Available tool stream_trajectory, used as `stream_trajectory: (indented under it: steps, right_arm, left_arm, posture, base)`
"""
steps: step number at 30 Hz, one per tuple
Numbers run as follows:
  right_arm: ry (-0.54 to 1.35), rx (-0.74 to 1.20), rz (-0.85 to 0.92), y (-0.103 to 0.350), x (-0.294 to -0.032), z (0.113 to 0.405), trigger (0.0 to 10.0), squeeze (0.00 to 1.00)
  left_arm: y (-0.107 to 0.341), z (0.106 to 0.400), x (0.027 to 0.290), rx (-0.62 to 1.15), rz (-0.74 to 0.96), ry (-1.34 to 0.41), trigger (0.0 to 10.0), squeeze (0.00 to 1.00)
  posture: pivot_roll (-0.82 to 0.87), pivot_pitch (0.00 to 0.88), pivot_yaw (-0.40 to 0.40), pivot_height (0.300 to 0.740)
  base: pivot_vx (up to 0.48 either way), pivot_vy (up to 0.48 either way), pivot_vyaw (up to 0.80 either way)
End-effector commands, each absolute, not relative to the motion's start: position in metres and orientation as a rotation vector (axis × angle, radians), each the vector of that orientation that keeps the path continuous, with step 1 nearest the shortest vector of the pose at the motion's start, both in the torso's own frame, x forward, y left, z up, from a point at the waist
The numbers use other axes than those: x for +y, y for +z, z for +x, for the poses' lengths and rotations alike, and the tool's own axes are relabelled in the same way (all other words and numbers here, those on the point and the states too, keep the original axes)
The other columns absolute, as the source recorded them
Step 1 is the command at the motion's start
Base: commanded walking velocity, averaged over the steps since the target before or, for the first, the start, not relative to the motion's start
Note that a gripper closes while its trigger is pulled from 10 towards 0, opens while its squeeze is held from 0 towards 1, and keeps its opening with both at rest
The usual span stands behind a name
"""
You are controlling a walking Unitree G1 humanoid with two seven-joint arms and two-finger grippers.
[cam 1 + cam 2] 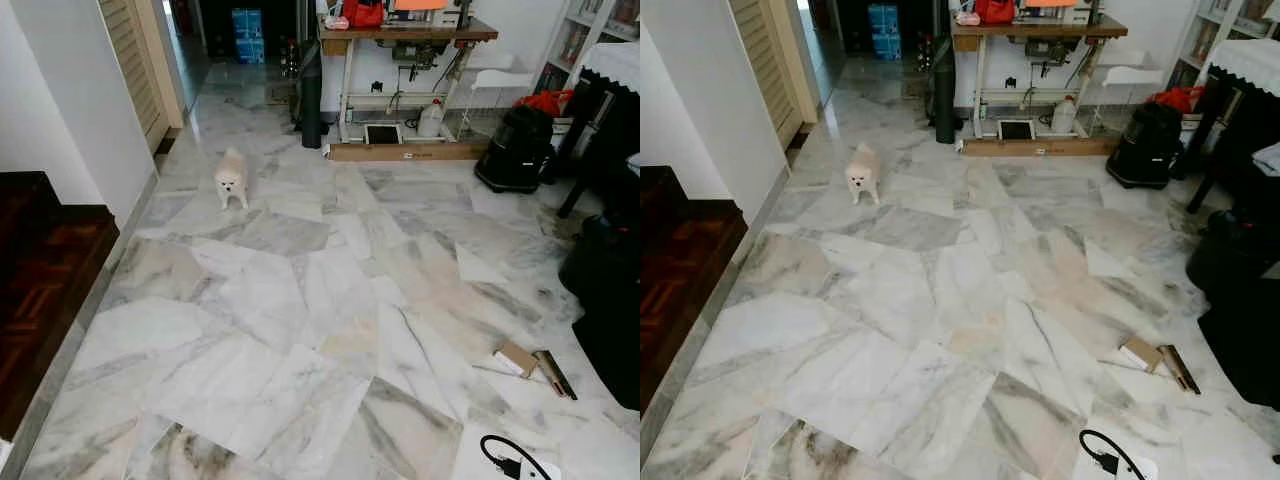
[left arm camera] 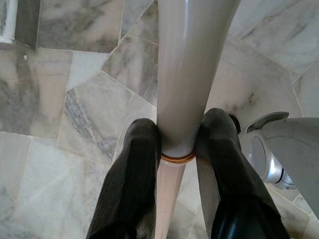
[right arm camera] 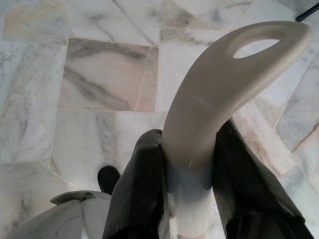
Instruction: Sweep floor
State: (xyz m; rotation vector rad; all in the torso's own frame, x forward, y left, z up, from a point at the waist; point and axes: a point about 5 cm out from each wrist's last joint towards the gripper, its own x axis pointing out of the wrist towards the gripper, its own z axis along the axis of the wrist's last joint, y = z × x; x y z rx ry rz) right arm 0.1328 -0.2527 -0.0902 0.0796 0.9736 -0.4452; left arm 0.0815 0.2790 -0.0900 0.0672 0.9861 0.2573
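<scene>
Standing between both pairs of fingers, two separate handles are clamped, one by the left gripper (image 2: 177,144) on its shaft and the other by the right gripper (image 3: 188,164) below its looped end, above the marble floor (image 1: 300,300).

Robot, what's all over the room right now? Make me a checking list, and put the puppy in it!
Surface: marble floor, pale with grey veins.
Job's things: beige broom pole in the left gripper; curved beige handle in the right gripper.
Clutter: small cardboard pieces on the floor to the right; long flat box by the worktable.
Grippers: both shut on handles.
Cables: black cable and plug near the bottom edge.
Surroundings: small white dog standing on the floor; black vacuum; dark wooden step.
</scene>
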Motion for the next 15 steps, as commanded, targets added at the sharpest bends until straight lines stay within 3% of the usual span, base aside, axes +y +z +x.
stream_trajectory:
  steps: [1, 15]
  right_arm:
    - [0.066, 0.788, 0.089, -0.0419, -0.2301, 0.2367, 10.0, 0.0]
    - [0.082, 0.798, 0.078, -0.0426, -0.2296, 0.2358, 10.0, 0.0]
  left_arm:
    - [-0.0907, 0.1376, 0.2333, 0.915, -0.121, 0.201, 10.0, 0.0]
    - [-0.0905, 0.1375, 0.2332, 0.911, -0.118, 0.193, 10.0, 0.0]
  posture:
    - [-0.06, 0.161, -0.054, 0.74]
    - [-0.06, 0.15, -0.05, 0.74]
  base:
    - [0.0, 0.0, 0.0]
    - [0.0, 0.0, 0.0]
